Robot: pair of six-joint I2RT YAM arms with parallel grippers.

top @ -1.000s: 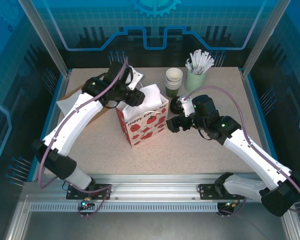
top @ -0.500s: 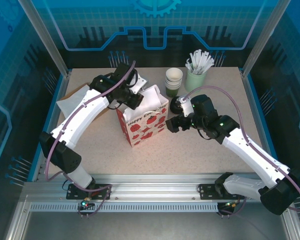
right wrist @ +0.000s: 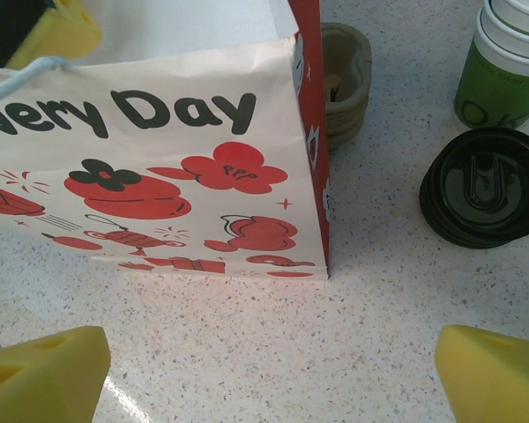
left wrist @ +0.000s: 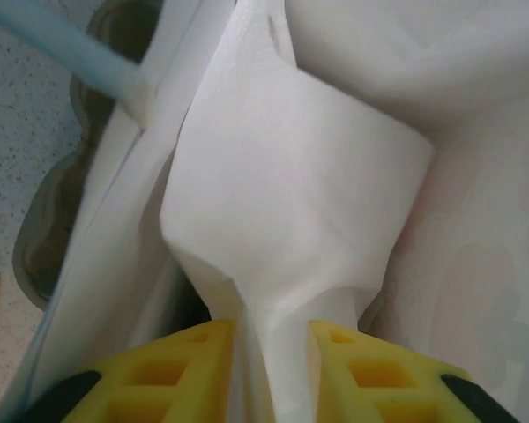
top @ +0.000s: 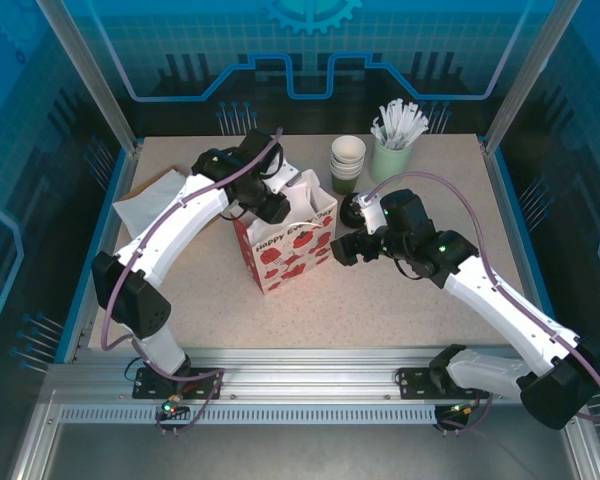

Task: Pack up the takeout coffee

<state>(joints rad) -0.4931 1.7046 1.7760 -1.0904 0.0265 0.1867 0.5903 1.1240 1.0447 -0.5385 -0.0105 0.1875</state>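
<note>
Wide, empty right claw [right wrist: 269,379]; black lids [right wrist: 485,187] ahead and to its right
Lids stacked on table [right wrist: 370,291] beside paper bag [right wrist: 159,176], nearer right arm; left claw [left wrist: 269,352] narrow astride bag paper, grip uncertain

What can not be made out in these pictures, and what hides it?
- Left wrist: white paper runs between the fingers of the left end effector; whether it is pinched is unclear. It hides the inside of the paper bag.
- Top external: the right arm covers part of the stack of black lids.
- Right wrist: the top edge cuts off the stacked cups.
</note>
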